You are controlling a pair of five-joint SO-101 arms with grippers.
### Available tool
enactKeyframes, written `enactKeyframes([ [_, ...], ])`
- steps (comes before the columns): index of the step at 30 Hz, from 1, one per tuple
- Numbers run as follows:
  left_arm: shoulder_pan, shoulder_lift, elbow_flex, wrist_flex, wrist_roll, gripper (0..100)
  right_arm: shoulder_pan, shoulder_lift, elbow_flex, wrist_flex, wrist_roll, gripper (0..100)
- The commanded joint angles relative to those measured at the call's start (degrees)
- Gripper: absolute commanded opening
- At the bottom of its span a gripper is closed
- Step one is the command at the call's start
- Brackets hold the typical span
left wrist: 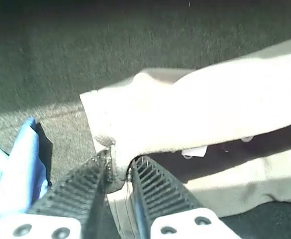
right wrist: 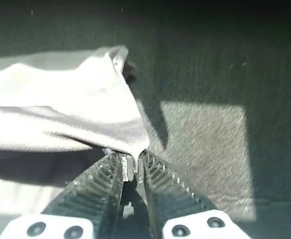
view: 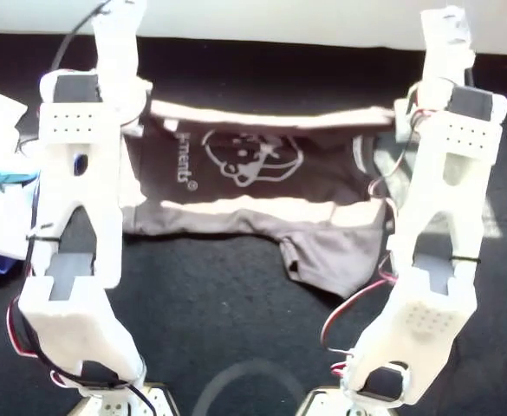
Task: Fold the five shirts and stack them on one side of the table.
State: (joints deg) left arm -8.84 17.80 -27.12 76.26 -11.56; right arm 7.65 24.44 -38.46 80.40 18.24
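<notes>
Now, left fingers (left wrist: 75, 191) and right fingers (right wrist: 98, 184) tight on the dark shirt (view: 253, 186), blue cloth (left wrist: 16, 169) beside.

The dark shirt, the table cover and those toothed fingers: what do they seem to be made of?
Dark shirt: soft knit cloth, perhaps cotton; it drapes and creases, and a fine weave shows up close.
Table cover: dark matte felt or carpet, judging by its grainy nap.
Left gripper's fingers: black ridged plastic, probably printed.
</notes>
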Motion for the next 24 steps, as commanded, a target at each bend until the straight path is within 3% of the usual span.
enactKeyframes([
  [1,-0.6,2.3,-2.0,4.3,0.2,1,0.2,0.2,0.1,5.4,-0.1,0.6],
  [7,-0.9,8.7,-2.2,13.0,0.1,1,0.1,0.4,-0.3,14.7,0.1,0.6],
  [12,-0.7,10.6,-2.2,20.0,-5.3,1,0.3,0.2,1.5,20.7,0.1,0.6],
  [18,-2.5,10.9,-1.8,21.6,-5.5,1,1.4,-1.5,11.7,20.6,4.6,0.6],
  [24,-2.2,10.9,2.3,21.3,-5.5,1,0.7,-17.6,28.1,20.4,7.5,0.6],
])
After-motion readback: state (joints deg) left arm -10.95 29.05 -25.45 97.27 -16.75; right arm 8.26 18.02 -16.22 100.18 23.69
